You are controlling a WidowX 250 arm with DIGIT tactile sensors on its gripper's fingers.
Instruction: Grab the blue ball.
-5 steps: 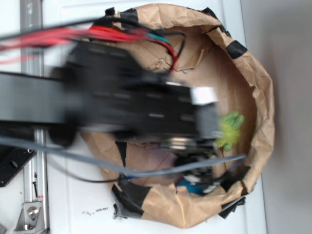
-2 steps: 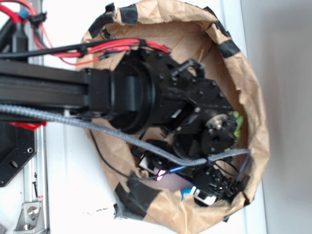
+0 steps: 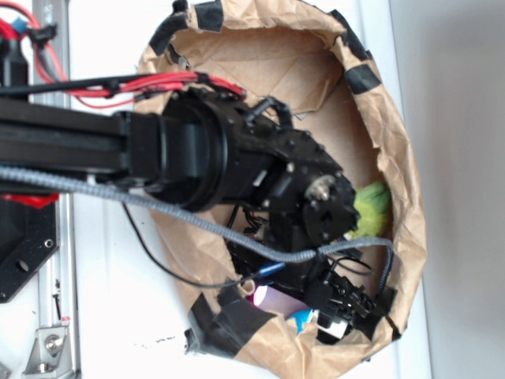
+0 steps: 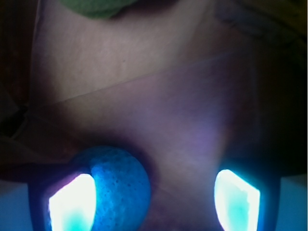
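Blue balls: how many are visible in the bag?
1. The blue ball lies on the brown paper beside the left fingertip in the wrist view. The arm covers much of the bag, so others may be hidden.

white table (image 3: 102,316), crumpled brown paper bowl (image 3: 410,213) with black tape resting on it

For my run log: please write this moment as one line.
gripper: open, low in bag | ball: between fingers, against left one | not grasped yet
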